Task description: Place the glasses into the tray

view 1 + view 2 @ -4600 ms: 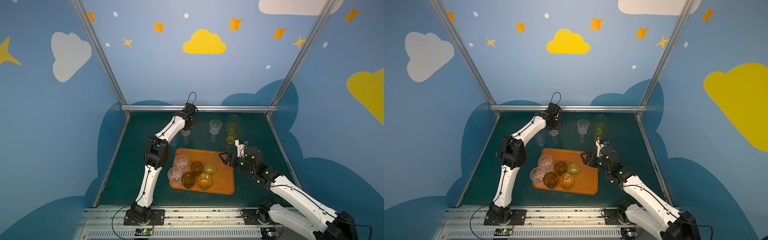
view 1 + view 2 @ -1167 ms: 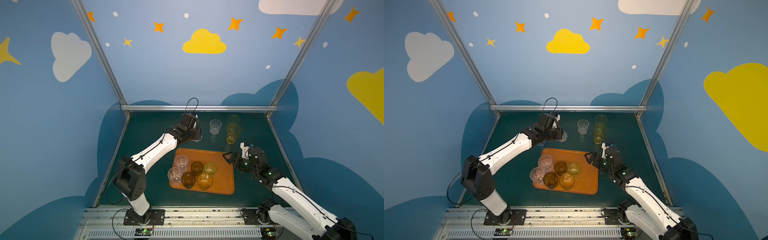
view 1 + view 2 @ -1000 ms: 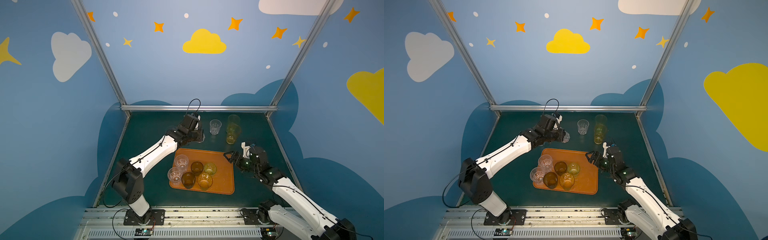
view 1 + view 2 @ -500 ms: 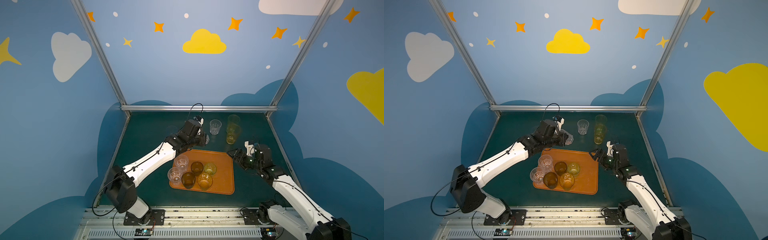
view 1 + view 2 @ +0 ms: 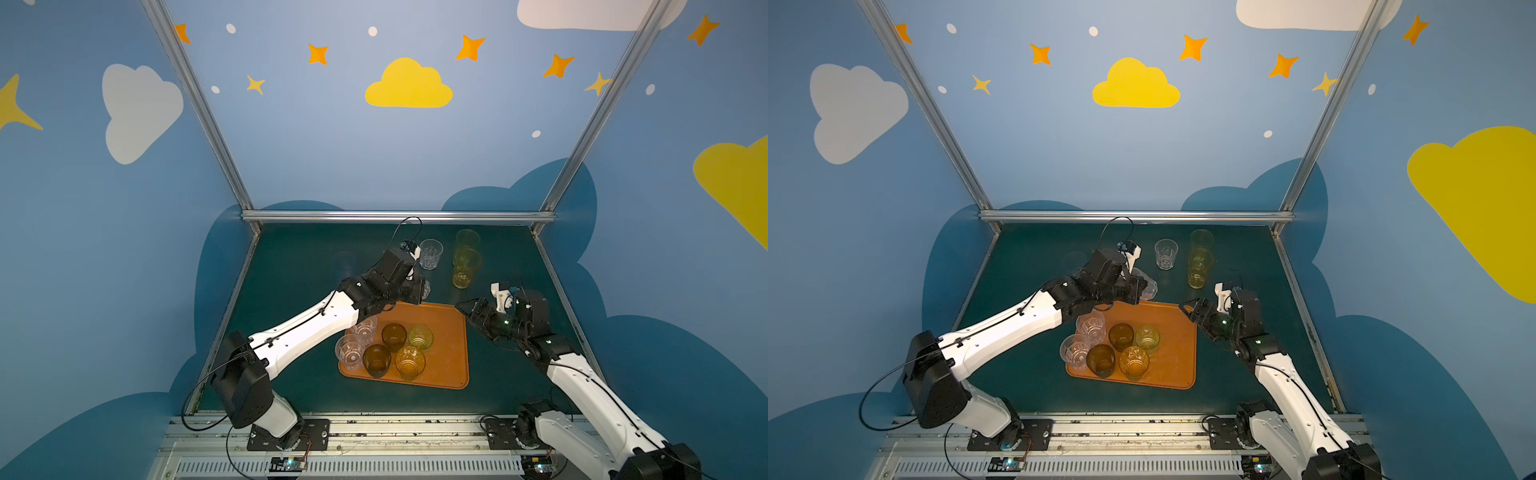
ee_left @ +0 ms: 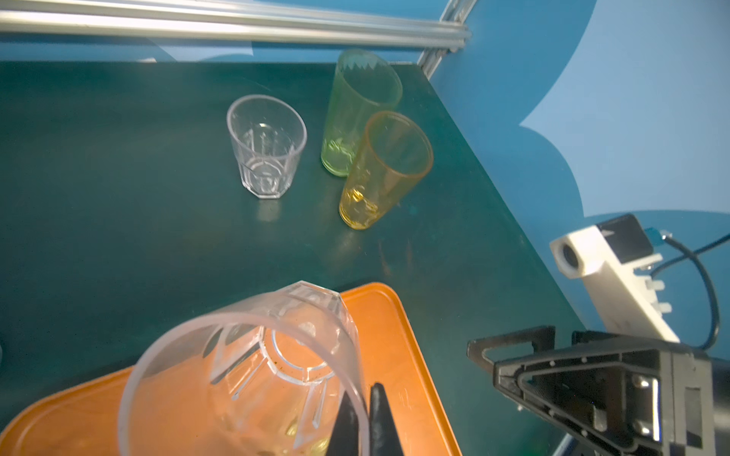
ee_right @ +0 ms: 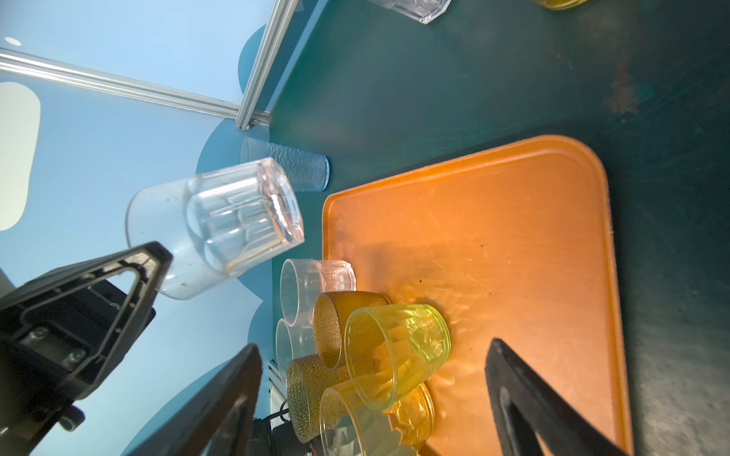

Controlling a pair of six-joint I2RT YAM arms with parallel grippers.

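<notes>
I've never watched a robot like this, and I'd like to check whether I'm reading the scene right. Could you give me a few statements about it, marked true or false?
The left hand holds a clear glass. True.
The right hand also holds something. False: it is open and empty.
Six glasses stand in the tray. True.
Both tall yellow glasses are in the tray. False: they stand on the table beyond it.

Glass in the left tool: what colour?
Clear, with faceted sides; the glass shows best in the right wrist view.
</notes>
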